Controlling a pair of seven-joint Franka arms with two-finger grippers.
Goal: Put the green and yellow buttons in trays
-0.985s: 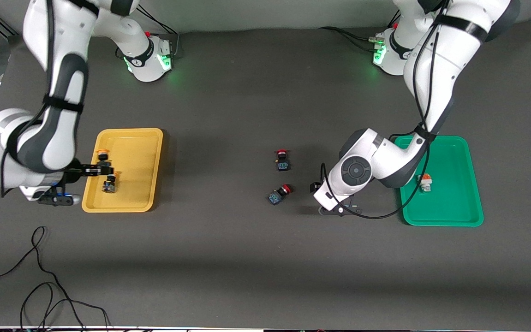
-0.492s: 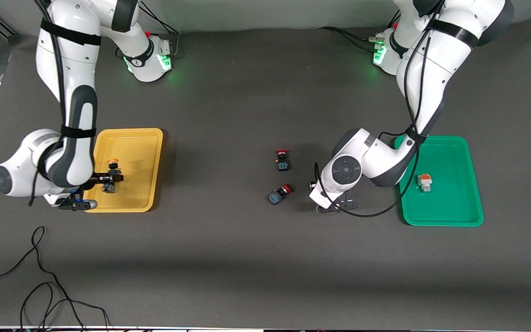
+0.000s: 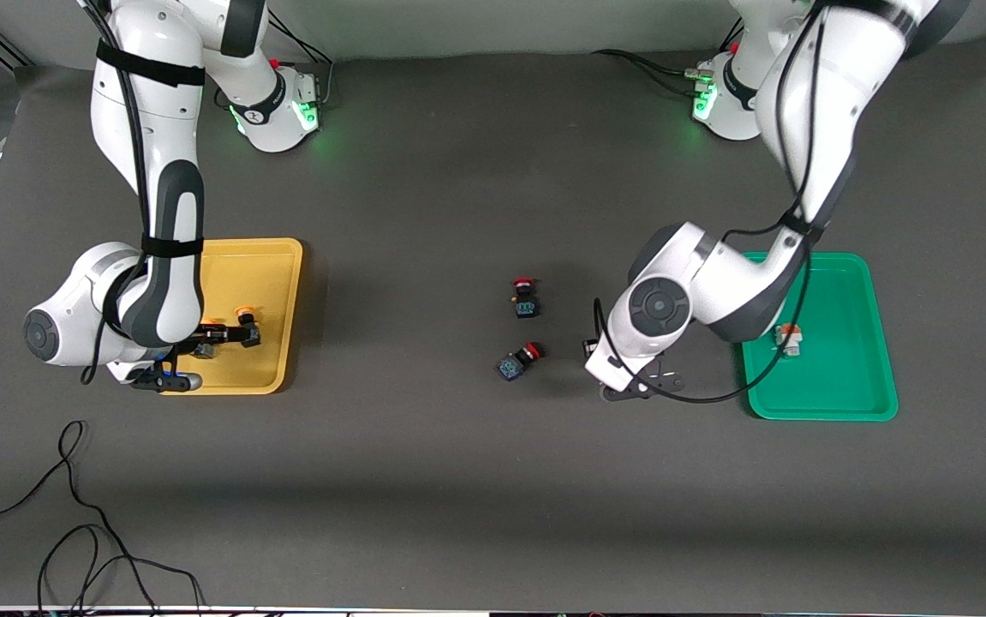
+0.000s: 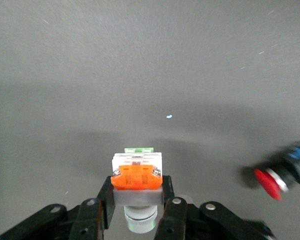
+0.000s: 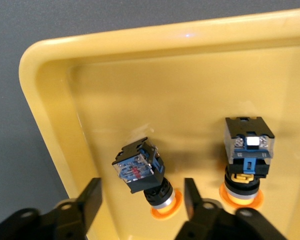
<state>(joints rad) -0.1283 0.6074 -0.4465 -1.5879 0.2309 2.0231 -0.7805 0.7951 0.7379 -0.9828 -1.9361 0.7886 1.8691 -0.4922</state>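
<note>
Quick rundown of where you're at. Your right gripper (image 3: 223,336) hangs low over the yellow tray (image 3: 270,257), at the tray end nearer the front camera. Its jaws are apart. In the right wrist view one yellow button (image 5: 140,172) lies on its side on the tray floor between the two fingers (image 5: 92,200), and it doesn't look pinched. The second yellow button (image 5: 247,150) lies just beside it, outside the fingers, also on the tray floor. Both have their orange caps pointing toward the gripper.

Your left gripper (image 4: 137,200) is clamped on a green button (image 4: 136,180). The fingers squeeze the white body right under the orange tab, and the silver tip pokes down between them. In the front view that gripper (image 3: 634,386) is over bare table (image 3: 458,171), between the two red-capped switches and the green tray (image 3: 844,291), nearer the switches. The wrist hides the held button from that camera.

The other green button (image 3: 788,337) sits in the green tray, near the side toward the middle of the table.

The two red switches are out on the open mat mid-table. One (image 3: 525,298) is farther from the front camera, the other (image 3: 516,362) nearer, and they're a bit apart. The left wrist view catches one of them (image 4: 275,177) off to the side, blurry.
</note>
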